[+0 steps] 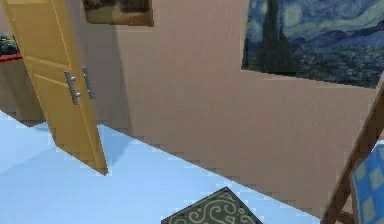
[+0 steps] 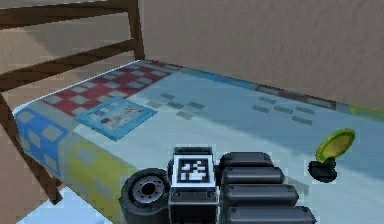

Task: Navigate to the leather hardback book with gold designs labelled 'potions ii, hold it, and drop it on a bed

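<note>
Parked alongside bed (image 2: pixel 240 105), arm (image 2: pixel 255 188) low at its near edge. Gripper (image 2: pixel 147 192) shows against the quilt (image 2: pixel 60 135) with its far end not made out, so cannot tell its state or whether it holds anything. A flat blue-white rectangle (image 2: pixel 120 118) lies on the quilt toward the wooden frame end, not the book. Judged step: the drop; next move calls for reaching well inside the bed's edge before letting go.

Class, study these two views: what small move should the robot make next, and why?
Probably extend the arm out over the bed. The bed lies right on the arm's side, but the gripper sits by its near edge, not over the middle. Whether it holds anything cannot be told.
</note>
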You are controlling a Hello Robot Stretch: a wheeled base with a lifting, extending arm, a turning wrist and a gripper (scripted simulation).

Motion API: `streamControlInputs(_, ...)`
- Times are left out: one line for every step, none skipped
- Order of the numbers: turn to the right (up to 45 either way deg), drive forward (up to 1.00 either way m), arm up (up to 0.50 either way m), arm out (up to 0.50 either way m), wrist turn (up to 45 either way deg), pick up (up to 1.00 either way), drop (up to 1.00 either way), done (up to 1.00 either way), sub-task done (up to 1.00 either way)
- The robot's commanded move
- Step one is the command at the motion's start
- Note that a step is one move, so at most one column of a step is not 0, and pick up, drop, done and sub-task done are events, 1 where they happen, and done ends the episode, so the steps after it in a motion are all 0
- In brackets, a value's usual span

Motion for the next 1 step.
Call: streamControlInputs(0.0,0.0,0.0,0.48,0.0,0.0,0.0,0.0,0.0)
